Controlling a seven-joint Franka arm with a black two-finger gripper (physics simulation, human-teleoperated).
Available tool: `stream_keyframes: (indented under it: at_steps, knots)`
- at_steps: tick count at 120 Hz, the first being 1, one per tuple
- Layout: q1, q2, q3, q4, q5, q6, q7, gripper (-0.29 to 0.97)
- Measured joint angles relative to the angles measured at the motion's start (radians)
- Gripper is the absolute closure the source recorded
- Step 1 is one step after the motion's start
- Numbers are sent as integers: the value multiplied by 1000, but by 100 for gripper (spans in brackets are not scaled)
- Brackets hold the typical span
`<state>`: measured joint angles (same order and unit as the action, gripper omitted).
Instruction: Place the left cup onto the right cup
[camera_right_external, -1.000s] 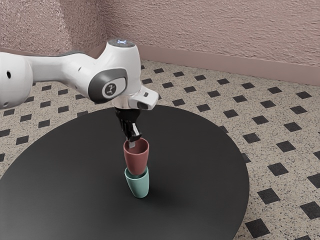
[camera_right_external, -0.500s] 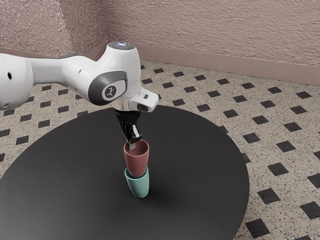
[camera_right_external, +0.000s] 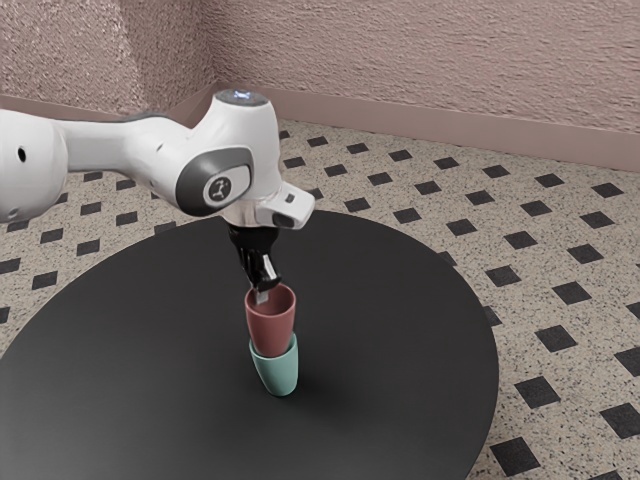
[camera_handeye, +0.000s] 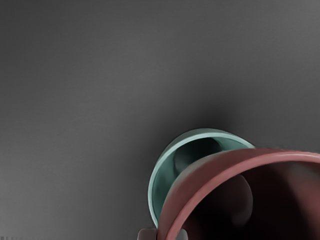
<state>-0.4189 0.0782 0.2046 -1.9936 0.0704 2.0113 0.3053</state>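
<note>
Via wrist cam I'm looking down into the red cup (camera_handeye: 205, 172), its rim & dark inside looming big and blurred, nearest to me. Just beyond it the teal cup (camera_handeye: 192, 147) is showing approx. half of its round mouth w/ some inner wall; the red cup is covering the rest. The two rims are overlapping, off-centre to each other; can't tell if they're touching. The dark table (camera_handeye: 100, 75) is spreading plain & grey round both cups, a soft shadow lying beside the teal rim.

Soft, even light from above; black table (camera_right_external: 400, 330) w/ faint sheen. Wrist view dimmer: dark shadow round teal cup (camera_handeye: 190, 150), red cup (camera_handeye: 220, 167) interior dark.
</note>
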Motion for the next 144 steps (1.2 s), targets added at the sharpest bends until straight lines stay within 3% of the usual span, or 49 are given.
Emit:
stream_keyframes:
  at_steps: [77,89,116,144]
  knots:
    - [8,4,1,-21,-2,17,0,75]
    - [9,4,1,-22,-4,19,0,66]
    - [9,3,1,-21,-7,22,0,25]
    - [9,-1,1,-21,-9,22,-1,8]
